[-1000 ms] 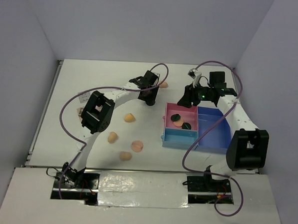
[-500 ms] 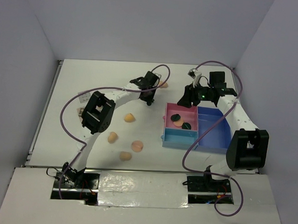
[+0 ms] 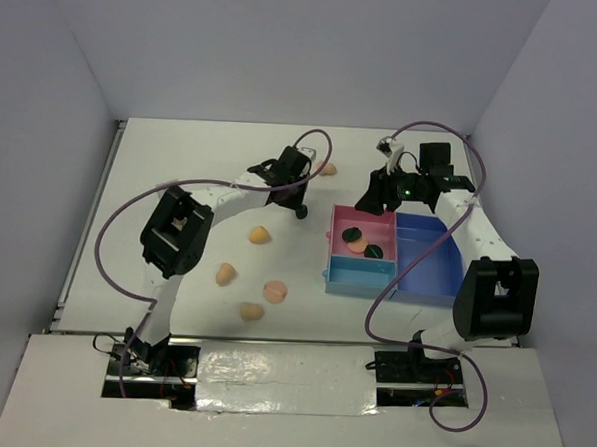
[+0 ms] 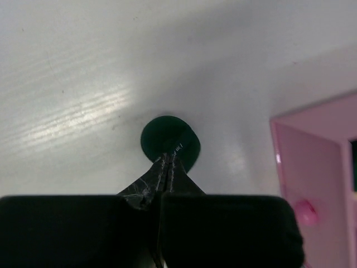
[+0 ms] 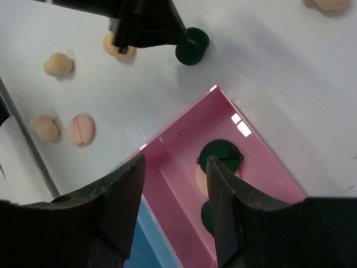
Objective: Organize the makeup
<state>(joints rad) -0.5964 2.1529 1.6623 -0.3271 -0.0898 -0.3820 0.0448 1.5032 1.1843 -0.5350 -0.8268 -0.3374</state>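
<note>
With my left fingers point(image 4: 146, 187) pinched shut on the near rim of the dark green disc point(image 4: 167, 139), which sat by the bench point(image 3: 182, 157) beside the tray point(image 3: 447, 253), I judged it thin, light, slightly flexible and best held by the edge, while the right fingers point(image 5: 120, 195) hung open and empty.

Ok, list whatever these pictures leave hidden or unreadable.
- Left wrist: near edge of the green disc is behind the shut left tool pinching it; lifted or resting, cannot tell.
- Right wrist: peach pad in the pink tray mostly covered by two discs and the right tool's finger.
- Top: the green disc is too small to read the grip.
</note>
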